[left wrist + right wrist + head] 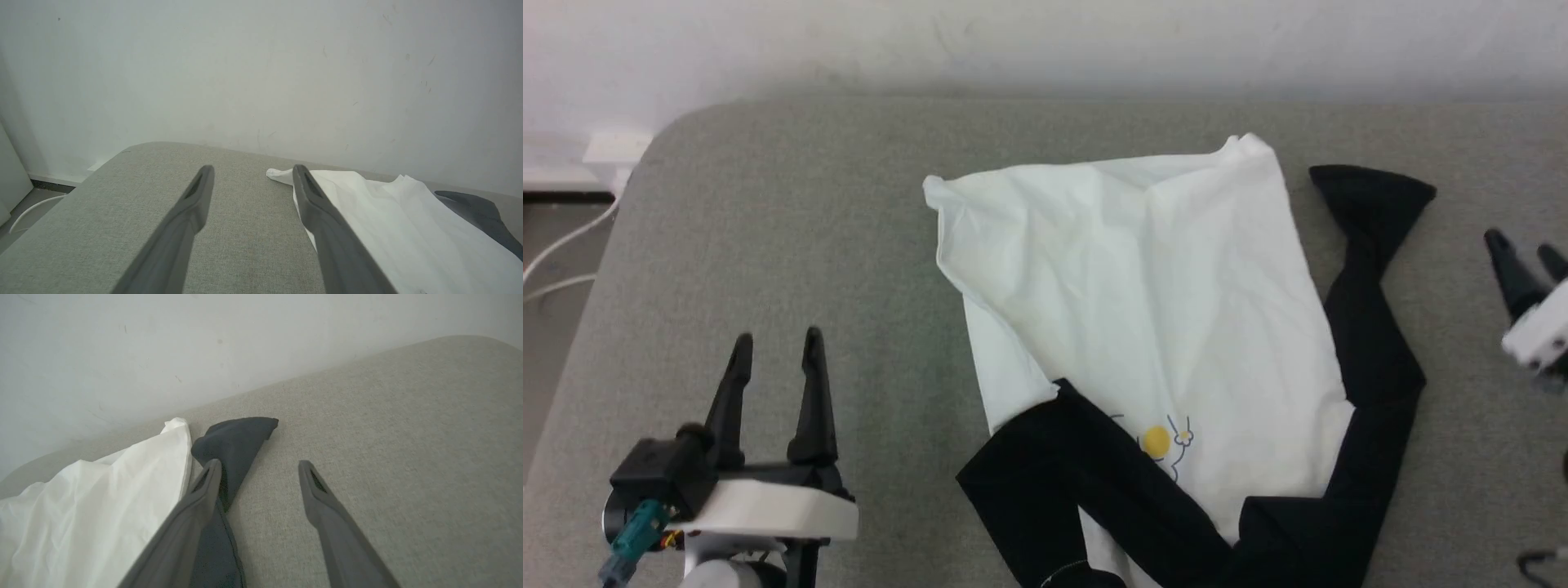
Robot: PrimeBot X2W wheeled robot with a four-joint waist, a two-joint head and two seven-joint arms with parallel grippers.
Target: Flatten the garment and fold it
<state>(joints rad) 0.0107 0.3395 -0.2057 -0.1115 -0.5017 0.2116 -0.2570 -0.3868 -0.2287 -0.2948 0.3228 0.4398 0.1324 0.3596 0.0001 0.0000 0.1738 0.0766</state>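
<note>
— Where's the white soft-fabric T-shirt with black sleeves [1152,310]?
— Rumpled on the grey fabric-covered desk [792,204], one sleeve across its chest. Not flattened, nothing folded yet.
— The claws?
— Left claw [778,336] and right claw [1521,243] are both spread, empty, flanking it.

This is looking like a bare indoor test room more than a lived-in home: a wide grey woven-fabric padded surface with rounded corners [792,204] is standing against a plain, scuffed white wall [1045,41], and thin white cables [564,242] are trailing across the grey floor [547,351] below a small white wall box [614,149].
</note>
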